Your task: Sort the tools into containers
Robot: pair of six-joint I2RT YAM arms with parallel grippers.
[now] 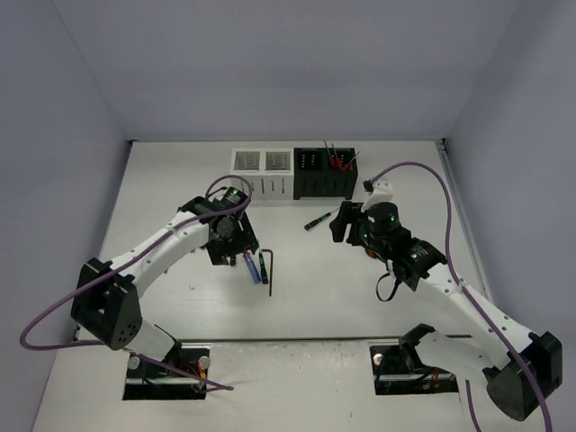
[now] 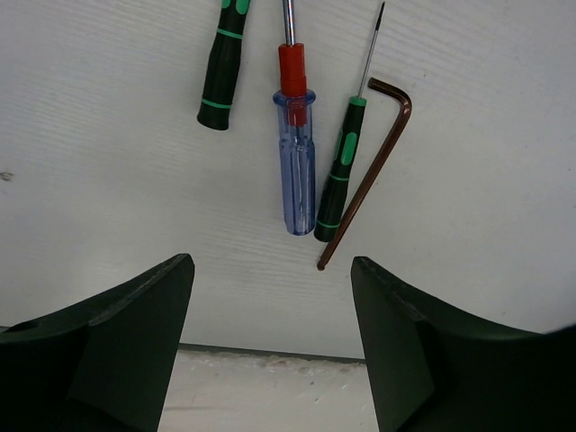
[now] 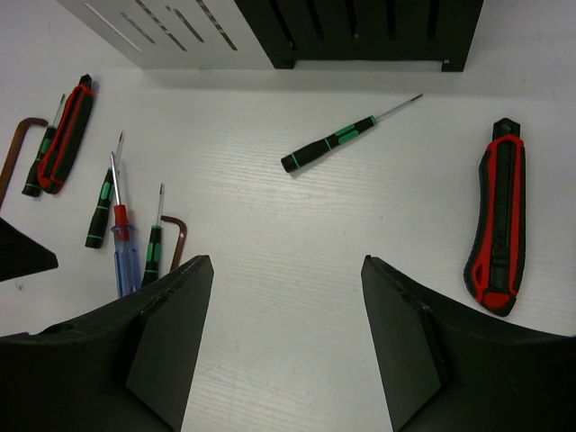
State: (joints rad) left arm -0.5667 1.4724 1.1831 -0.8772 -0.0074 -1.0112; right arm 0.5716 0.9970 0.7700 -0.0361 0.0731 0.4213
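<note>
From the top camera I judge the sort barely begun. A few red-handled tools (image 1: 337,162) stand in the right compartment of the black container (image 1: 310,185), while the white container (image 1: 263,186) just beside it shows me nothing inside. Both sit at the far edge of the table (image 1: 315,301), near the back wall. The left gripper (image 1: 238,252) hangs over a blue screwdriver (image 1: 253,268) and a hex key (image 1: 268,264) in mid-table, and the right gripper (image 1: 340,225) sits near a lone green screwdriver (image 1: 319,220), with bare surface toward the near edge. On the left wrist camera my jaws stand apart with nothing between them, above the butt of the blue screwdriver. A slim green-handled driver (image 2: 340,171) lies just beside it, seemingly touching, and the hex key rests against that one's end, so room for a finger on that side looks tight. The other side is open up to a second green-handled driver (image 2: 222,72). On the right wrist camera those jaws are also apart and empty, and the lone green screwdriver lies well apart from everything, in front of the black container, which I think makes it an easy pick. A red-and-black utility knife (image 3: 497,225) lies off to one side. A second knife (image 3: 65,135), more drivers and a second hex key (image 3: 13,153) lie on the other. Most tools are left to sort.
</note>
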